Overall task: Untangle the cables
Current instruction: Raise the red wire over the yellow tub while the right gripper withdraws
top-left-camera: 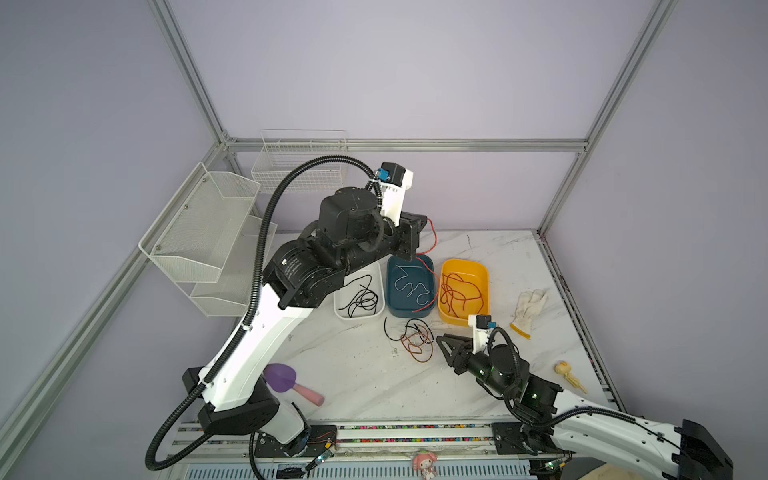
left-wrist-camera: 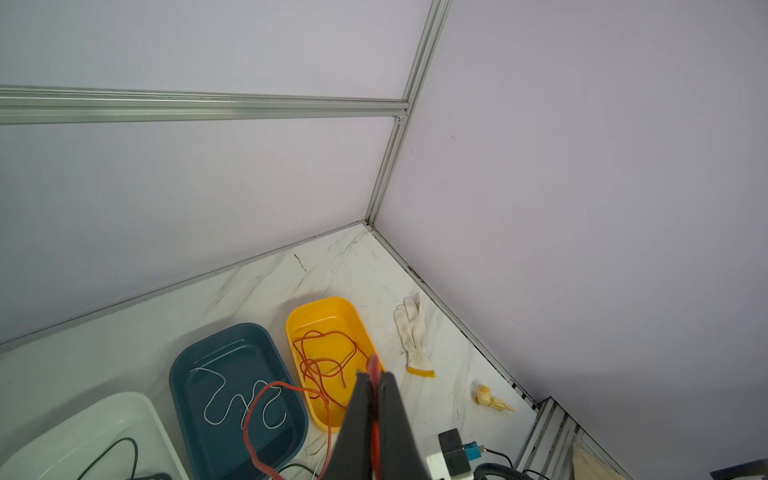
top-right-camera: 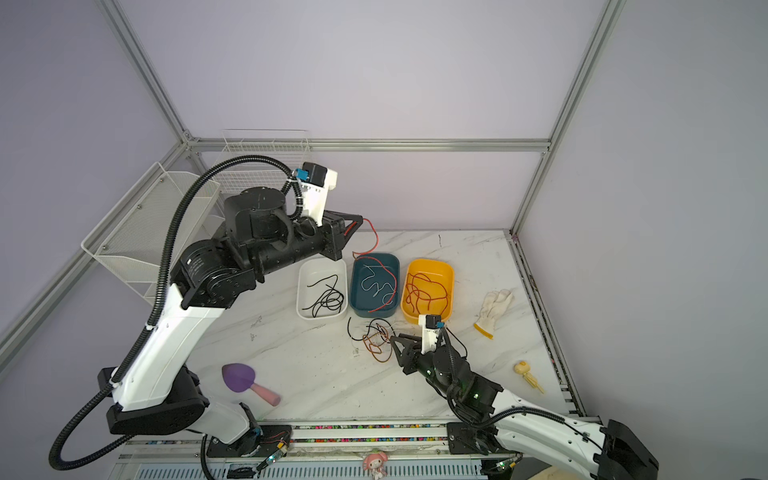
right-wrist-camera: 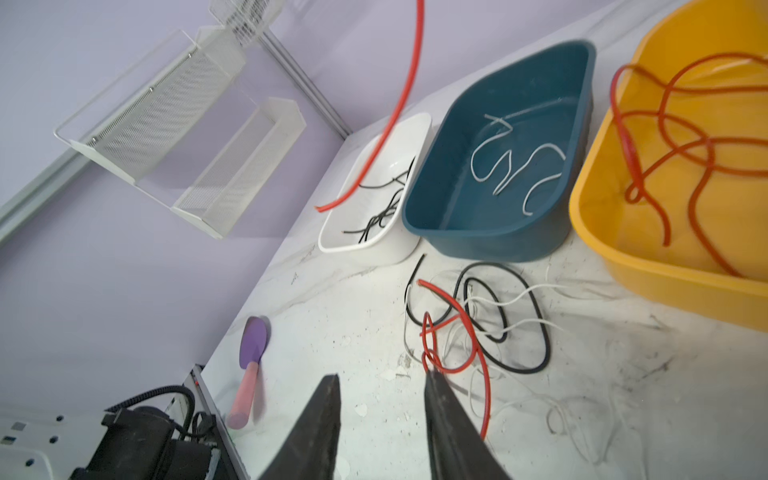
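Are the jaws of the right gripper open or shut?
Open: in the right wrist view a clear gap separates the jaws of the right gripper, with nothing between them.

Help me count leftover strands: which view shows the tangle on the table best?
The right wrist view: the tangle lies close, with red, black and white strands distinct. Both top views show the tangle small, white strands lost. The left wrist view barely catches it.

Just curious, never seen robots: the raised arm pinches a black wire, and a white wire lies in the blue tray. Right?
Not quite. The left gripper pinches a red wire, not a black one; the left wrist view shows it. A white wire does lie in the blue tray.
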`<state>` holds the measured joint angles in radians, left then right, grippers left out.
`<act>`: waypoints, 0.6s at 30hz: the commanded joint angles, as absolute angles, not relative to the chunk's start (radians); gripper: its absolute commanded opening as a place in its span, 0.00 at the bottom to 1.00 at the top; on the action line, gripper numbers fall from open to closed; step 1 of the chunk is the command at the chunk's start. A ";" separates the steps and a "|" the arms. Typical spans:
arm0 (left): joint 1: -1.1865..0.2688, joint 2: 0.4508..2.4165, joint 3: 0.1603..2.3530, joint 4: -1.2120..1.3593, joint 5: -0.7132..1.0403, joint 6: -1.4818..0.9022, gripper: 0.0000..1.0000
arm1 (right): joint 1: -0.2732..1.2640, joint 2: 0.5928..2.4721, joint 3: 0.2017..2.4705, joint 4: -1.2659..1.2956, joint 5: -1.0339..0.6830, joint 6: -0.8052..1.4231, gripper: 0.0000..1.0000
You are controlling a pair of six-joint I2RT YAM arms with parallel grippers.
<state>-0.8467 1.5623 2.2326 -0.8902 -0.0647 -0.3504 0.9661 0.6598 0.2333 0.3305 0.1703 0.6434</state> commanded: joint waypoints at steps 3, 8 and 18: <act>-0.841 1.641 2.333 -0.780 -0.004 -0.287 0.00 | 0.972 0.459 0.319 0.016 0.388 0.695 0.48; -0.809 1.755 2.368 -0.701 0.117 -0.302 0.00 | 0.971 0.375 0.403 -0.126 0.484 0.659 0.52; -0.784 2.002 2.436 -0.619 0.184 -0.286 0.00 | 0.972 0.166 0.542 -0.297 0.626 0.583 0.55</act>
